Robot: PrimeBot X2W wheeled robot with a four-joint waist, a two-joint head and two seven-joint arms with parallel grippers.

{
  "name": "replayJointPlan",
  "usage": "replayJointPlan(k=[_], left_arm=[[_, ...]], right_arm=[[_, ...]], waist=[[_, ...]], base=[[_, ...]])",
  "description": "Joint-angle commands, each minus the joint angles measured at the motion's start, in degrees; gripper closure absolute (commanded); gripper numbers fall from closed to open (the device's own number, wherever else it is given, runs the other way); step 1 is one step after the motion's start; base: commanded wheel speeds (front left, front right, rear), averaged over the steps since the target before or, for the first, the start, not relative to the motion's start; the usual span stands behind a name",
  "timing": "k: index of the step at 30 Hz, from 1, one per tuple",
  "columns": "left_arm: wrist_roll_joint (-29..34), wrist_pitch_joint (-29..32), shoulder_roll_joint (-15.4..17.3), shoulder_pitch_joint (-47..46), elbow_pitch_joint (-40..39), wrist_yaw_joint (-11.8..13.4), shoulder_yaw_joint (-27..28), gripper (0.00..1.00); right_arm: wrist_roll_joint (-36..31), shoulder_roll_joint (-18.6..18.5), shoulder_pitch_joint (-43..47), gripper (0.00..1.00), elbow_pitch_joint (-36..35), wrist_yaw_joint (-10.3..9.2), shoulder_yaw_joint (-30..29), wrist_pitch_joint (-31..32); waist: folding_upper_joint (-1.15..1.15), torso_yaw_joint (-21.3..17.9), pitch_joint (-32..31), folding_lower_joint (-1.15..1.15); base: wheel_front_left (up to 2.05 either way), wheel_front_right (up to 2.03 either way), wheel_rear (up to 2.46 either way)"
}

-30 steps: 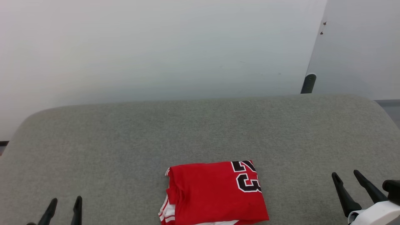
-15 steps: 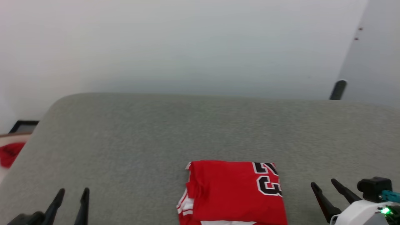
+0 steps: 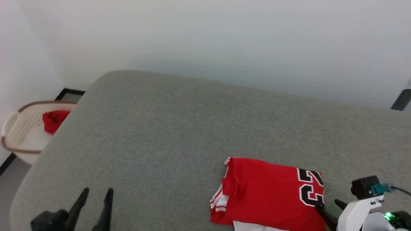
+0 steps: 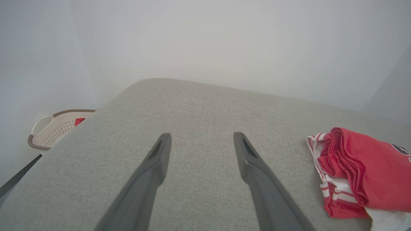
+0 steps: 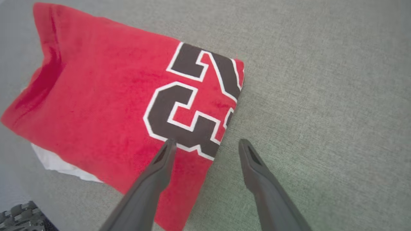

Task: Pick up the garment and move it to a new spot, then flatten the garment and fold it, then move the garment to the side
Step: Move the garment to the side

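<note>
Folded garment (image 3: 266, 189) near front edge of grey fabric surface (image 3: 179, 128), right of centre, "23" print up. Right hand (image 5: 207, 141) spread wide, empty, straddling garment's right edge: one finger above the print, other above bare fabric; contact unclear. Left hand (image 3: 98, 191) spread wide, empty, above front-left area, well apart from garment. Basket (image 3: 22, 128) with red cloth (image 3: 54, 118) beyond left edge.
</note>
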Motion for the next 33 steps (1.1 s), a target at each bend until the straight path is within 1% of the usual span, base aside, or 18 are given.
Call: replayJointPlan(k=[1,9,13,16,17,18,21,27,33], left_arm=[[0.09,-0.27,-0.41,-0.99,0.13,-0.23,-0.28,0.0],[-0.21,-1.2,-2.67,-4.0,1.76,-0.75,-1.94,0.0],[-0.56,-1.83,-3.66,-4.93,2.83,-1.15,-2.33,0.0],[-0.6,-2.11,-4.11,-5.5,3.56,-1.19,-2.5,0.0],[-0.69,-2.22,-4.23,-5.6,3.8,-1.27,-2.48,0.0],[-0.79,-2.31,-4.36,-5.7,3.98,-1.33,-2.46,0.0],[-1.11,-2.53,-4.63,-5.84,4.46,-1.39,-2.28,0.0],[-1.14,-2.84,-4.26,-5.19,4.81,-1.11,-1.97,0.0],[-0.65,-2.66,-3.74,-5.68,4.36,-0.95,-2.29,0.0]], right_arm=[[-0.29,-0.27,-1.14,0.0,0.31,-0.05,-0.06,0.84],[-2.44,0.2,-5.45,0.0,3.8,-0.05,-0.34,7.3],[-3.53,1.45,-7.01,0.0,7.1,-0.05,-0.23,10.81],[-3.69,2.11,-8.0,0.0,9.07,-0.06,0.94,13.06],[-3.7,2.14,-8.26,0.52,9.28,-0.06,1.41,13.42],[-3.67,2.11,-8.6,1.0,9.55,-0.05,1.88,13.88],[-3.02,1.65,-8.94,1.0,9.41,-0.05,3.25,15.03],[-0.59,-0.45,-10.81,1.0,6.3,-0.02,4.72,15.19],[-0.03,-4.39,-12.81,1.0,2.76,-0.05,4.63,14.78]], waist=[[0.0,2.13,2.61,0.0],[0.0,3.97,6.88,0.0],[0.0,4.55,8.32,0.0],[0.0,4.91,8.87,0.0],[0.0,4.98,9.0,0.0],[0.0,5.02,9.09,0.0],[0.0,5.01,9.1,0.0],[0.0,3.98,8.33,0.0],[0.0,1.89,7.23,0.0]], base=[[0.0,0.0,0.0],[0.0,0.0,0.0],[0.0,0.0,0.0],[0.0,0.0,0.0],[0.0,0.0,0.0],[0.0,0.0,0.0],[0.0,0.0,0.0],[0.0,0.0,0.0],[0.0,0.0,0.0]])
